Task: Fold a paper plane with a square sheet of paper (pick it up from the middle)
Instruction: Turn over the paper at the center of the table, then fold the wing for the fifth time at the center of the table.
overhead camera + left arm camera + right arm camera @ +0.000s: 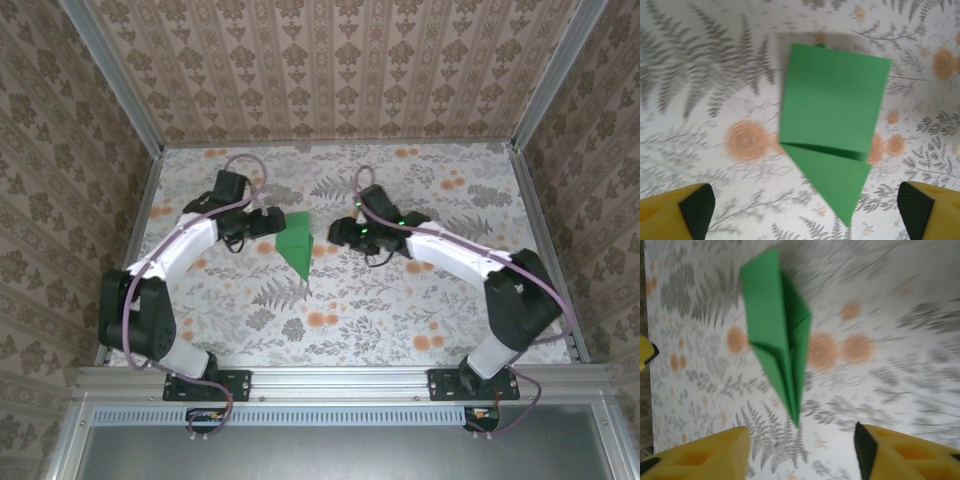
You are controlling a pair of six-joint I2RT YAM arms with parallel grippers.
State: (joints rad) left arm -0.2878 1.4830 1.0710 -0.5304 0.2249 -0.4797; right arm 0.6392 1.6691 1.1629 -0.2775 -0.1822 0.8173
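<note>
— Top external: shows paper (295, 243) flat on tabletop (420, 300), between left tool (264, 222) and right tool (340, 232), point aimed at the near edge.
— Gripped by either?
— No. Seen from left wrist: stands wide open, fingertips (692, 212) far apart, nothing between, paper lying just ahead. Seen from right wrist: also parted and empty, somewhat blurred, paper ahead and untouched.
— Which step, then?
— Looks like a gap between folds. Already creased into a squarish body with a triangular nose; from the right, reads as a narrow dart with layered flaps. Probably late in the folding, though hard to say whether finished.
— And next?
— Likely calls for pinning the body with one tool while sliding the other under a long edge to lift a wing. Needs a low approach and a light pinch; thin paper, so apt to skid or buckle.
</note>
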